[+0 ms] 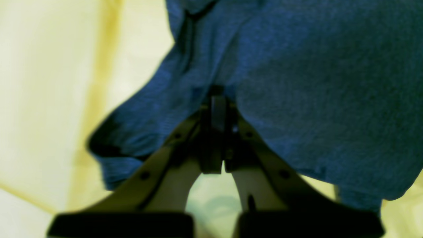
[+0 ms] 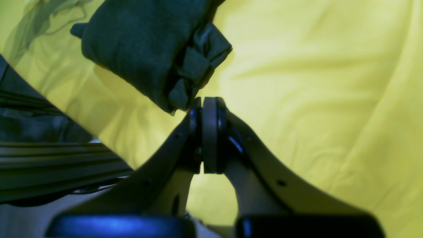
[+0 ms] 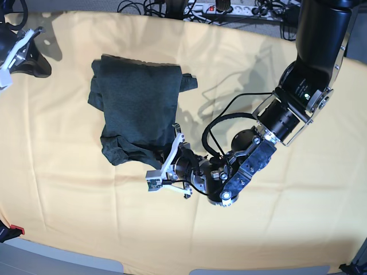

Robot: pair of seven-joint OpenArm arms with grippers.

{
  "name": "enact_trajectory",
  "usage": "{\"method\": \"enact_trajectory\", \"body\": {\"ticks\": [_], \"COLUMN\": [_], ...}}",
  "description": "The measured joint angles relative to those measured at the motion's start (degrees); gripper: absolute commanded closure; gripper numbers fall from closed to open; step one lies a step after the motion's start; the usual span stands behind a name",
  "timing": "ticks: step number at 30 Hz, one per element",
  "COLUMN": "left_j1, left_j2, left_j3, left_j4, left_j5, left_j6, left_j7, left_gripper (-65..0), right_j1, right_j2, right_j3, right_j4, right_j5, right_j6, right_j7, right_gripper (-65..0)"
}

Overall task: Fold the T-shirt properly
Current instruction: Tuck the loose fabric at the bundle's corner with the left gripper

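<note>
Two arms: both show in the base view, one over the middle of the table, the other at the far upper-left corner
T-shirt (image 3: pixel 136 106): dark charcoal knit, folded into a rough upright rectangle on the upper-left part of the tablecloth (image 3: pixel 298 229); its lower edge is bunched and rumpled, and a small flap sticks out at its upper right corner
T-shirt up close: in the left wrist view the cloth (image 1: pixel 314 82) fills the top and right and looks bluish and blurred; in the right wrist view a rolled, folded end (image 2: pixel 145 49) lies on the yellow cloth
Left gripper (image 3: pixel 172 153): fingers pressed together above the shirt's lower right edge; in the left wrist view the tips (image 1: pixel 218 102) overlap the fabric but hover well above it
Right gripper (image 2: pixel 209 102): fingers pressed together with nothing between them, tips just beside the folded end of the shirt in its own view; in the base view it (image 3: pixel 12 54) stands at the table's left edge, well apart from the shirt
Tablecloth: pale yellow, softly wrinkled, covering the whole table
Power strip (image 3: pixel 221 8): lies with loose cables along the far edge
</note>
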Motion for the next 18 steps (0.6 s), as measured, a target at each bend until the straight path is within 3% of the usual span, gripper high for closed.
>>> {"method": "enact_trajectory", "body": {"ticks": [7, 11, 18], "left_j1": [0.6, 0.8, 1.0], "left_j2": [0.0, 0.0, 4.3], "left_j3": [0.0, 0.0, 0.0], "left_j4": [0.0, -0.3, -5.0], "left_j5": [-0.6, -0.4, 3.5], "left_j6": [0.0, 0.0, 0.2], "left_j7": [0.0, -3.5, -5.9], "left_gripper": [0.0, 0.0, 0.0], "right_j1": [0.7, 0.7, 0.7], "right_j2": [0.0, 0.0, 0.0], "right_j3": [0.0, 0.0, 0.0], "right_j4": [0.0, 0.0, 0.0], "right_j5": [0.0, 0.0, 0.0], "right_j6": [0.0, 0.0, 0.0], "right_j7": [0.0, 0.0, 0.0], "right_gripper": [0.0, 0.0, 0.0]}}
